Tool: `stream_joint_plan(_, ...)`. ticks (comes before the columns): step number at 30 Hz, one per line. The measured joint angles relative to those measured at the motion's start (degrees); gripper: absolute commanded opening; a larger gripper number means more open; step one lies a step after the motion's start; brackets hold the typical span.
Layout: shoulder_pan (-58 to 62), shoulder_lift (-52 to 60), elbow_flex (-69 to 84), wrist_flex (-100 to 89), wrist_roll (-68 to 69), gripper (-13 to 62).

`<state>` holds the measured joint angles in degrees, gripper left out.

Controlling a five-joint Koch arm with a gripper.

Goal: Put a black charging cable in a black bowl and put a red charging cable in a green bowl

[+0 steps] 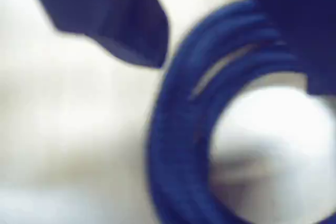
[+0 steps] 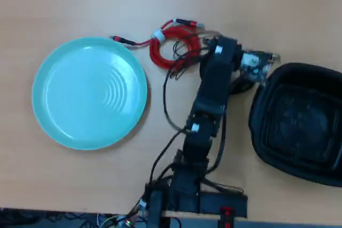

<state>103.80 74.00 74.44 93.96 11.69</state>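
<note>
My work surface is a light wooden table (image 2: 69, 185), plain and smooth. Its near edge runs along the bottom of the overhead view. Below that edge, at bottom left, thin wires (image 2: 112, 221) of mixed colours hang in a loose tangle against a dark floor (image 2: 32, 220). In my wrist view the table reads pale and blurred.

You have nothing to read here: no text, label, brand, number or sign is legible in either view. The wrist view is too blurred to show any print, and the overhead view shows no lettering on any surface.
</note>
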Motion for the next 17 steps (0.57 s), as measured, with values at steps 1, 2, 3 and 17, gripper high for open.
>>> stream_joint_plan(1, 0.09, 2.29, 1.76, -0.09, -0.09, 28.3)
stream_joint_plan(2, 0.26, 4.75, 3.16, 0.00, -0.09, 28.0)
stream_joint_plan(3, 0.35, 7.21, 4.04, 0.00, -0.09, 27.9)
stream_joint_plan(17, 1.32, 14.77, 18.19, -6.59, -0.26, 27.8)
